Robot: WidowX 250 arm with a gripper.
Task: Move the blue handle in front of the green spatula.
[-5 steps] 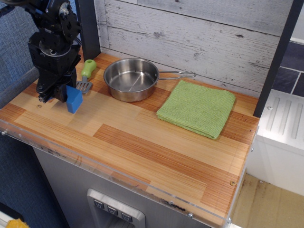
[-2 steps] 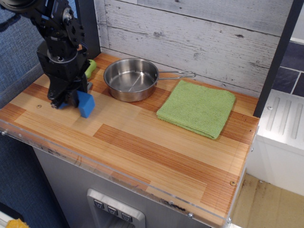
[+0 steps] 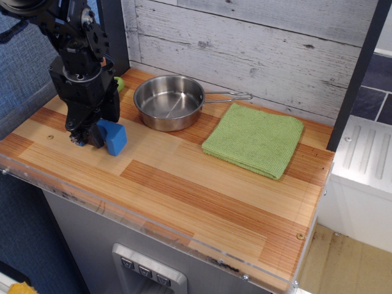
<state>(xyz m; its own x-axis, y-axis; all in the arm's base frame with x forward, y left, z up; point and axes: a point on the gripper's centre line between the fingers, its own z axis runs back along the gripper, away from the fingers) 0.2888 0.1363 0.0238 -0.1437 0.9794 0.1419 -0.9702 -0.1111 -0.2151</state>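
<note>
The blue handle (image 3: 113,137) is a chunky blue block at the left of the wooden counter, down at the counter's surface. My black gripper (image 3: 90,136) is shut on its left side. The arm stands over the back left of the counter and hides most of the green spatula; only a bit of its lime-green handle (image 3: 119,83) shows behind the arm, left of the pan. The blue block is in front of that spot, toward the counter's front edge.
A steel pan (image 3: 168,101) with a thin wire handle stands at the back centre. A folded green cloth (image 3: 254,138) lies to its right. The counter's front edge has a clear plastic lip (image 3: 153,229). A wooden plank wall runs behind.
The arm has carried the blue handle to the right and toward the front of the counter. It now covers the spatula's grey head, which showed earlier.
</note>
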